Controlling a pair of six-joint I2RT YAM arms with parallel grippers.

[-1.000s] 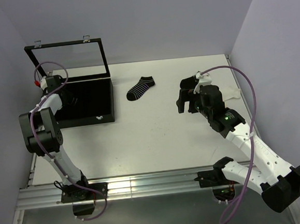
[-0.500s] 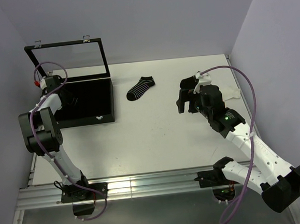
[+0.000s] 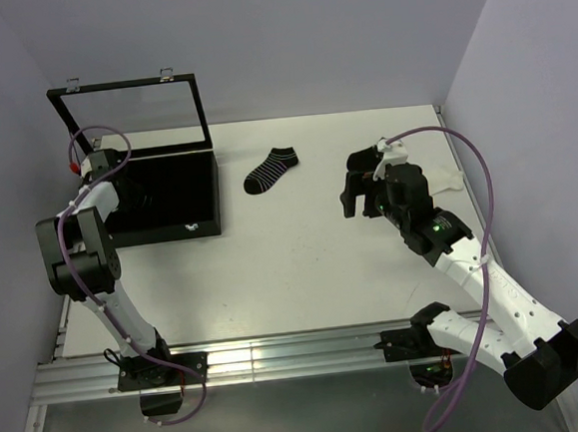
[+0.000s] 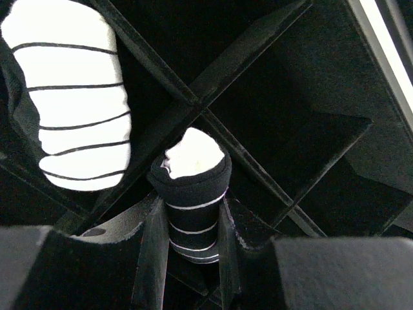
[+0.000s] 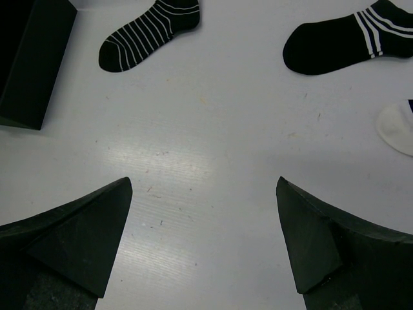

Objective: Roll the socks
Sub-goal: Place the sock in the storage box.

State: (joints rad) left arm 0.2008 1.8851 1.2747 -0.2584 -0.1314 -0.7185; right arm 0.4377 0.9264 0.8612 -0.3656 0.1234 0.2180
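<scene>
Looking down from the top view, we see the left arm [image 3: 95, 196] reaching into the open box [image 3: 170, 228] at the far left, its jaws hidden inside. One striped sock [image 3: 271, 170] lies flat on the surface [image 3: 294, 276], between the box and the right arm [image 3: 414, 216].

From the left wrist, the left jaws pinch a black roll [image 4: 192, 194] by its lower half, right at the crossing of the dividers [image 4: 258, 165]. A white roll [image 4: 71, 103] fills the next cell. We judge the risk is here: released too high or off-centre, the roll may perch on a divider, tip toward the white roll, or spring open, since its white inside shows at the top. We cannot tell whether it is seated.

From the right wrist, the right jaws stand spread and empty over bare surface, with the striped sock, a black sock [image 5: 345, 39] and a white sock [image 5: 397, 126] well ahead. A shallow pinch there could drag a sock rather than lift it.
</scene>
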